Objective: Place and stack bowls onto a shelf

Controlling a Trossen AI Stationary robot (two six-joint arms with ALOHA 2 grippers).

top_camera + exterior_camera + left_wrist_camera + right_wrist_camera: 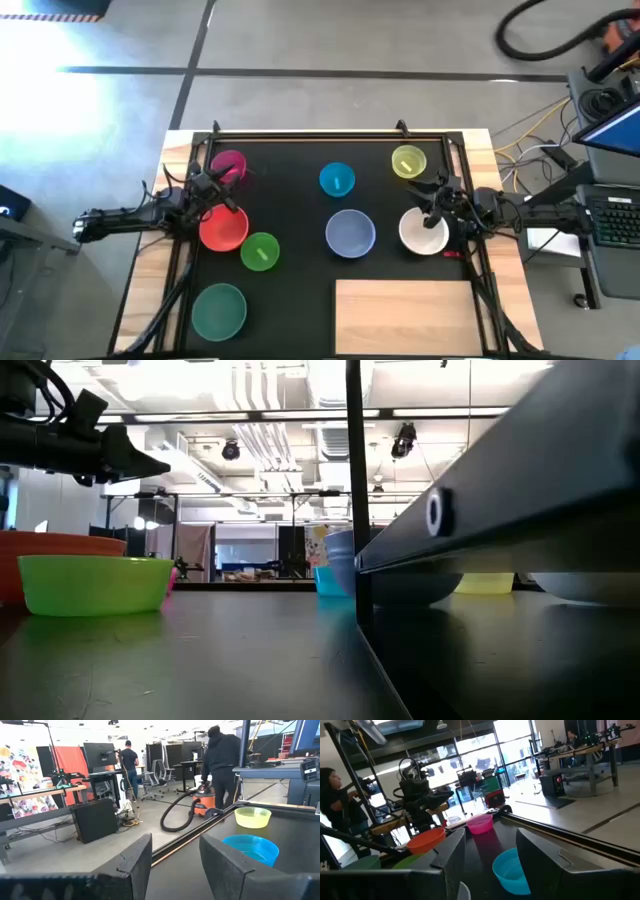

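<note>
Eight bowls sit upright on the black mat. In the high view the magenta bowl (230, 165), red bowl (223, 228), light green bowl (260, 251) and teal-green bowl (219, 310) are on the left. The blue bowl (337, 180) and periwinkle bowl (350, 233) are in the middle. The yellow bowl (408, 162) and white bowl (423, 232) are on the right. The wooden shelf (405, 315) lies flat at the near right. My left gripper (222, 193) is open above the red bowl's far rim. My right gripper (431, 207) is open above the white bowl's far rim.
A black frame rail (330, 135) runs along the mat's far edge, with side rails at left and right. In the left wrist view a person (222, 757) stands by an orange vacuum (202, 802) beyond the table. Bare mat (290, 300) lies between the teal-green bowl and the shelf.
</note>
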